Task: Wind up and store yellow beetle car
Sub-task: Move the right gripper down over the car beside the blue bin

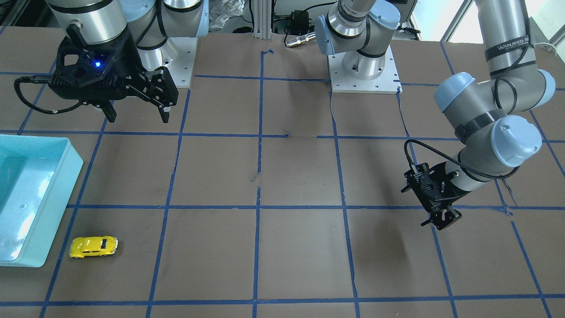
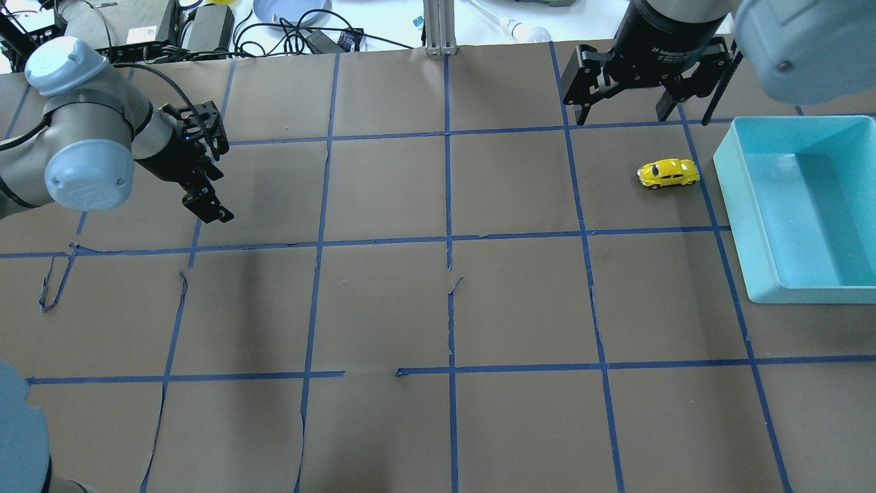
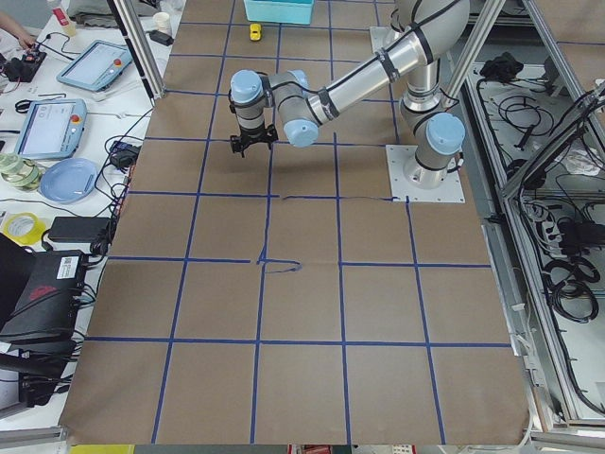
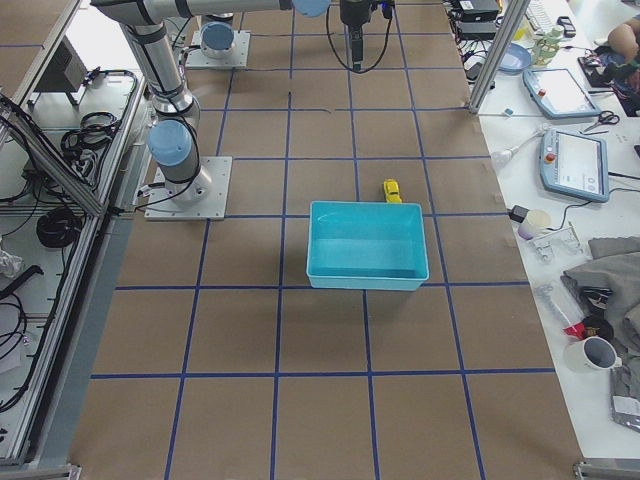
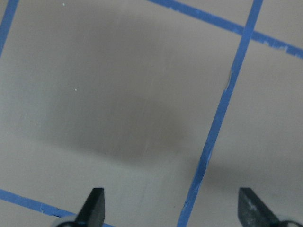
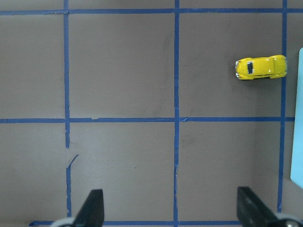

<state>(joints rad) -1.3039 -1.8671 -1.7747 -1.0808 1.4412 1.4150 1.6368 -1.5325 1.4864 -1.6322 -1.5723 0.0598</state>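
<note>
The yellow beetle car (image 1: 93, 246) stands on its wheels on the brown table, just beside the teal bin (image 1: 70, 172). It also shows in the overhead view (image 2: 668, 173) and in the right wrist view (image 6: 261, 67). My right gripper (image 1: 137, 115) hangs high above the table, open and empty, well back from the car toward the robot's base. Its fingertips frame the bottom of the right wrist view (image 6: 171, 210). My left gripper (image 2: 209, 209) is open and empty over bare table at the far other side, as the left wrist view (image 5: 173, 210) shows.
The teal bin (image 2: 746, 226) is empty and sits at the table's right end, next to the car. Blue tape lines grid the brown table cover (image 2: 445, 308). The arm bases (image 1: 364, 70) stand at the robot's edge.
</note>
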